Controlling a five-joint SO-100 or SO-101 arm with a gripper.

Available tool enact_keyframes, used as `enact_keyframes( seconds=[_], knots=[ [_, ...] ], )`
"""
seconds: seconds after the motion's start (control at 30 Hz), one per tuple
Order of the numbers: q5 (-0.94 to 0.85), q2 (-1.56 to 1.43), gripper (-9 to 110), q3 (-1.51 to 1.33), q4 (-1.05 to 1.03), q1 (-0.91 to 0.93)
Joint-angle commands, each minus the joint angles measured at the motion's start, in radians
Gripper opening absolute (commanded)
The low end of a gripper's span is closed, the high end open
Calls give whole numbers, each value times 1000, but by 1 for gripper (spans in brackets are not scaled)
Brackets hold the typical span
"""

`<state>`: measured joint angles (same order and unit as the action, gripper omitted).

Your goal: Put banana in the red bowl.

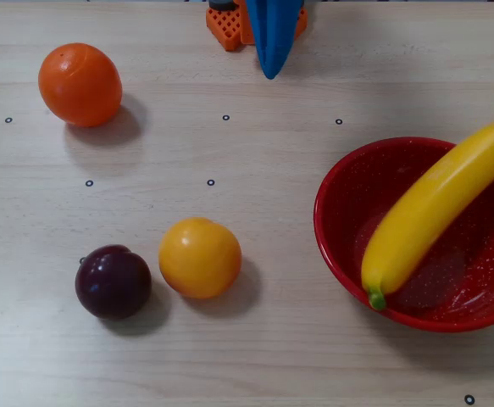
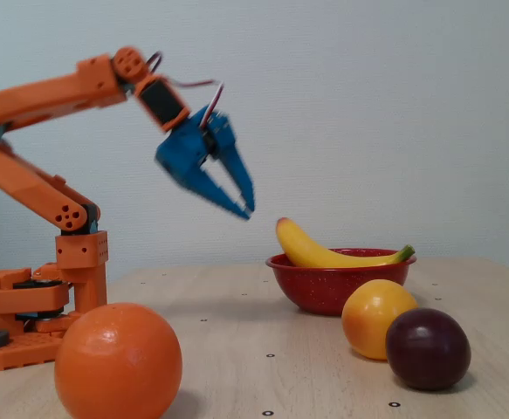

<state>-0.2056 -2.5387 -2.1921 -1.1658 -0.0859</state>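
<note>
- The table [image 1: 314, 76] is pale wood with small ring marks; the fixed view adds a plain light wall behind it.
- The orange arm [image 2: 44, 92] shows whole only in the fixed view, folded back over its base [image 1: 230, 25]; the overhead view catches just that base and the blue gripper's tip.
- The red bowl [image 1: 335, 229] sits at the right in the overhead view, cut by the frame edge; in the fixed view it stands behind the fruits.
- The banana [image 1: 429, 212] lies across the bowl, green stem on the near rim, its other end sticking out over the far rim.
- The gripper [image 2: 244, 209] hangs in the air, well left of the bowl, fingers slightly apart and empty.
- An orange fruit [image 1: 80, 84], a yellow-orange fruit [image 1: 200, 257] and a dark purple fruit [image 1: 113, 281] rest on the table, the last two just beside each other.
</note>
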Motion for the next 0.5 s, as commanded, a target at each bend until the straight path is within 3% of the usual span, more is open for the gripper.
enact_keyframes(
  seconds=[0.0, 0.47],
  knots=[
    [-23, -110, 0, -51, 48, 21],
    [29, -569, 0, -529, 137, -20]
  ],
)
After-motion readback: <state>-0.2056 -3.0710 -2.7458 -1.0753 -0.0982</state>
